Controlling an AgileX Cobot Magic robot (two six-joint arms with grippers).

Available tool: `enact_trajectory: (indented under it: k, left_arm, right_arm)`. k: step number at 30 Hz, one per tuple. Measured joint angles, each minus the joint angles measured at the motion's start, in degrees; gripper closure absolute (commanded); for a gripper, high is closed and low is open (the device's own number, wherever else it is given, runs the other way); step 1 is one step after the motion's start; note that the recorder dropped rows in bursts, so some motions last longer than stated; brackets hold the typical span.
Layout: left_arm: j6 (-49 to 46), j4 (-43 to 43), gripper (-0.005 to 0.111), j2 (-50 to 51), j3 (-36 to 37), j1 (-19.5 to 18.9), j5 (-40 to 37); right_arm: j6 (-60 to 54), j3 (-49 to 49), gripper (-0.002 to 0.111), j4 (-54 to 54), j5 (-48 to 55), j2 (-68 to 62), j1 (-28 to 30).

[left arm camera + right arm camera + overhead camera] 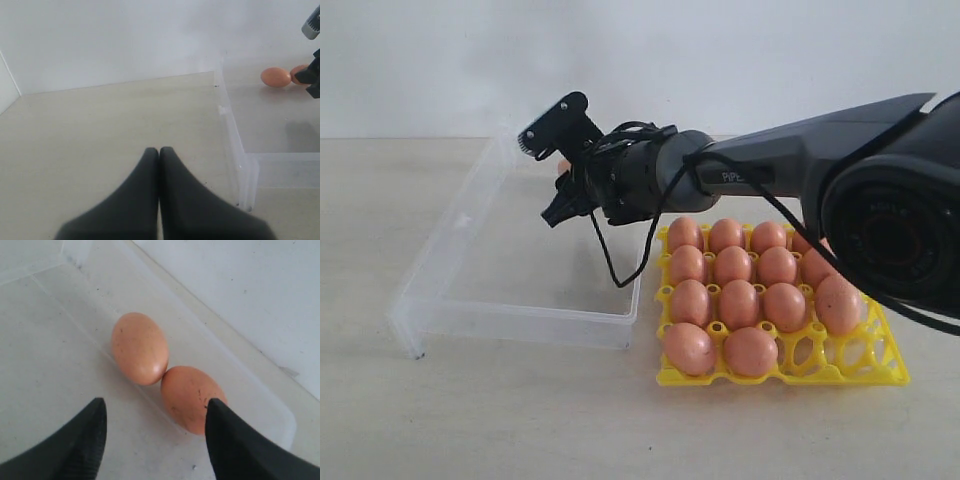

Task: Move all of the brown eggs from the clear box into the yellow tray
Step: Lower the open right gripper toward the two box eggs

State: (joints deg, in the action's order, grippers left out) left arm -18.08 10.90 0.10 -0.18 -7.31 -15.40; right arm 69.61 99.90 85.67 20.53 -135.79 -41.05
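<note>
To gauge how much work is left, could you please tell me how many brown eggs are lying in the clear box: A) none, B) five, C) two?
C: the right wrist view shows just two brown eggs, touching each other, in the clear box ahead of the open right end effector.

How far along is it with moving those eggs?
Nearly done. The yellow tray is almost full, with only two front cups bare. Two eggs are left in the clear box, touching each other. The right pincer hangs open over them, holding nothing. The left pincer is shut, outside the box.
</note>
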Motion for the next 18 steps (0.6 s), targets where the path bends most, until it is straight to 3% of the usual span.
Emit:
enact_trajectory:
  k: [7, 12, 18]
  left_arm:
    - [0.0, 0.0, 0.111, 0.0, 0.0, 0.0, 0.0]
    - [0.0, 0.0, 0.111, 0.0, 0.0, 0.0, 0.0]
    - [0.0, 0.0, 0.111, 0.0, 0.0, 0.0, 0.0]
  right_arm:
    - [0.9, 0.0, 0.052, -1.6, 0.0, -0.1, 0.0]
    - [-3.5, 0.0, 0.052, -15.7, -0.1, 1.2, -0.1]
    - [-19.9, 0.0, 0.055, -33.9, 2.1, 6.2, -2.4]
